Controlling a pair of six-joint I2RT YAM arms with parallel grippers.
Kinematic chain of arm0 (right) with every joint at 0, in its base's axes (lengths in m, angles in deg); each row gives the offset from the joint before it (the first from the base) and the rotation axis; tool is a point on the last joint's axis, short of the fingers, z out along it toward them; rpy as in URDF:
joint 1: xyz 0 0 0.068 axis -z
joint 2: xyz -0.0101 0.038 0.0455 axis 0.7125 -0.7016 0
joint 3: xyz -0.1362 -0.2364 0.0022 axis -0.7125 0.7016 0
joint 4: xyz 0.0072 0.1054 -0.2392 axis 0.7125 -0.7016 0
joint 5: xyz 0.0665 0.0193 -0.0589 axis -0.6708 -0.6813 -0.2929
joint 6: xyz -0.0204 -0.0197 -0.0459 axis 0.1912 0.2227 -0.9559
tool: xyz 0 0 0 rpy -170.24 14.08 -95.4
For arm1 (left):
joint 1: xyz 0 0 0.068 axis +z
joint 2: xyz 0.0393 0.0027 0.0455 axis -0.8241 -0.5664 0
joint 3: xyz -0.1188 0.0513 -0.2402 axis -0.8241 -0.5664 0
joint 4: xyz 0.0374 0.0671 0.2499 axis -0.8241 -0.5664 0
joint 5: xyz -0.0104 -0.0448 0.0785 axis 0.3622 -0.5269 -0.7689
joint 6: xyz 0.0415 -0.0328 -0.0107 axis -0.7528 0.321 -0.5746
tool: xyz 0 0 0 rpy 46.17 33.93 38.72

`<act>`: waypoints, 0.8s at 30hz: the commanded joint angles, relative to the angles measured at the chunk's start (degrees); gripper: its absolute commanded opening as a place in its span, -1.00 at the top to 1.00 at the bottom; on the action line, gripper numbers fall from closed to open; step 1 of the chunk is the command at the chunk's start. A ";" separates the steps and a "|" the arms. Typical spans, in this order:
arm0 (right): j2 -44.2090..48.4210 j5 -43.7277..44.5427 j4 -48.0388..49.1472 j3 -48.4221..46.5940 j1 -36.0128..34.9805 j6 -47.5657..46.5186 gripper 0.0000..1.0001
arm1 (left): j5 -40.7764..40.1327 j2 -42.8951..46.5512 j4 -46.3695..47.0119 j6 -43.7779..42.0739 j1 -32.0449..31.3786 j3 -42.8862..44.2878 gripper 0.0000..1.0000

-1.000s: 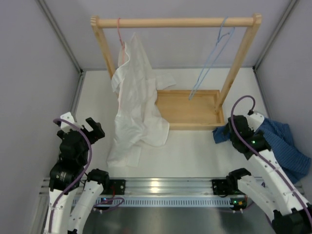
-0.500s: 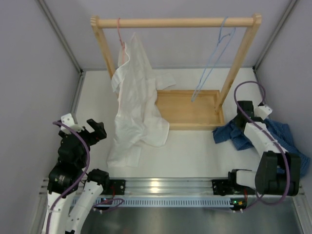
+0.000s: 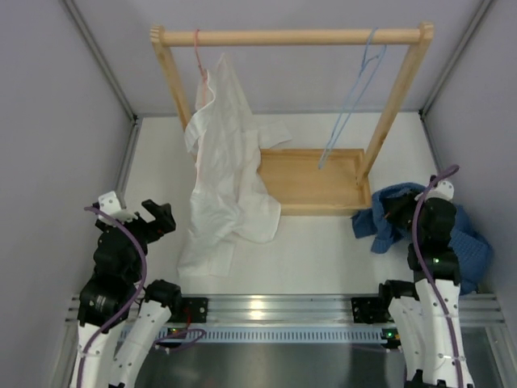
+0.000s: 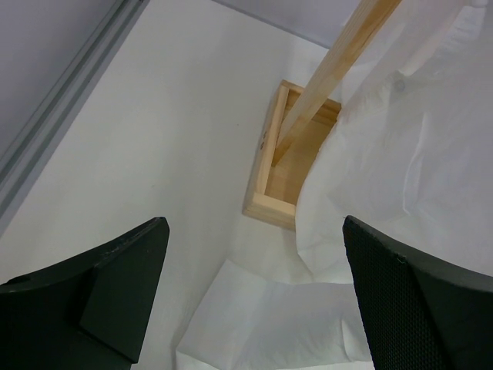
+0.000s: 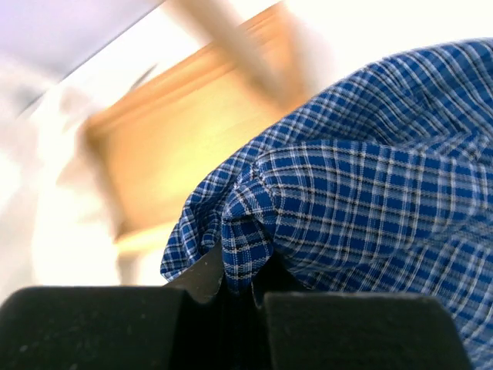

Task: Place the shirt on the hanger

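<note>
The dark blue checked shirt (image 3: 386, 217) lies crumpled on the table at the right, beside the rack's base. My right gripper (image 3: 404, 212) is down in its left part and shut, pinching a raised fold of the checked shirt (image 5: 246, 247) between its jaws. The light-blue wire hanger (image 3: 353, 90) hangs bare from the right end of the wooden rail, apart from the shirt. My left gripper (image 3: 136, 213) hovers open at the left of the table; between its fingers (image 4: 254, 231) white cloth, tabletop and part of the wooden rack show below.
A wooden rack (image 3: 291, 36) stands at the back, with a tray base (image 3: 311, 182). A white shirt (image 3: 226, 162) on a pink hanger (image 3: 198, 52) hangs at the rail's left end and spills onto the table. Grey walls close in on both sides.
My right arm swung over the blue shirt and its gripper went from open to shut on a fold, bunching the cloth's left part. The left arm hardly moved.
</note>
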 commanded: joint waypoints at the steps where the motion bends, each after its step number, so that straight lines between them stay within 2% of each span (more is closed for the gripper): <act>1: 1.63 -32.42 -5.35 -1.73 -2.24 -2.86 1.00 | -0.37 2.79 3.30 -0.46 -0.20 -0.13 -0.96; 2: 2.42 -40.72 -4.05 -0.85 -3.48 -1.28 1.00 | -0.37 3.06 3.30 -0.37 -0.11 -0.13 -0.96; 4: 6.63 -45.45 0.77 0.55 -8.81 5.03 1.00 | -0.37 3.41 3.30 -0.46 -0.11 -0.13 -0.96; 8: 11.83 -44.32 5.88 -0.93 -19.20 12.26 1.00 | -0.46 3.06 3.30 -0.54 -0.02 -0.05 -0.96; 13: 8.68 -37.03 5.55 -2.61 -30.37 13.86 1.00 | 0.60 2.97 3.47 -0.89 0.06 0.39 -0.96; 14: 7.19 -33.03 6.68 -1.99 -32.47 14.12 1.00 | 1.12 2.97 3.56 -1.42 0.06 0.57 -0.96; 16: 0.78 -25.64 8.09 -1.55 -41.95 14.12 1.00 | 5.50 2.45 4.87 -2.65 0.06 0.92 -0.96; 17: -2.03 -15.25 10.01 -1.90 -46.77 14.21 1.00 | 7.00 2.10 5.40 -3.52 0.06 1.01 -0.97; 18: -8.84 -9.66 10.98 -2.86 -51.52 13.60 1.00 | 8.41 1.57 5.75 -3.97 0.24 1.10 -0.96; 19: -12.83 -4.13 11.43 -6.78 -60.70 13.25 1.00 | 10.16 0.26 6.02 -4.32 0.15 1.18 -0.96; 20: -16.26 6.81 11.09 -9.35 -64.10 12.98 1.00 | 10.79 -0.45 6.02 -5.19 0.15 1.45 -0.97; 21: -22.04 10.57 11.08 -11.63 -66.22 12.02 1.00 | 11.23 -1.85 5.85 -5.64 0.24 1.62 -0.96; 24: -26.48 19.45 13.10 -16.57 -67.30 12.62 1.00 | 12.46 -1.95 5.67 -6.43 0.24 1.89 -0.97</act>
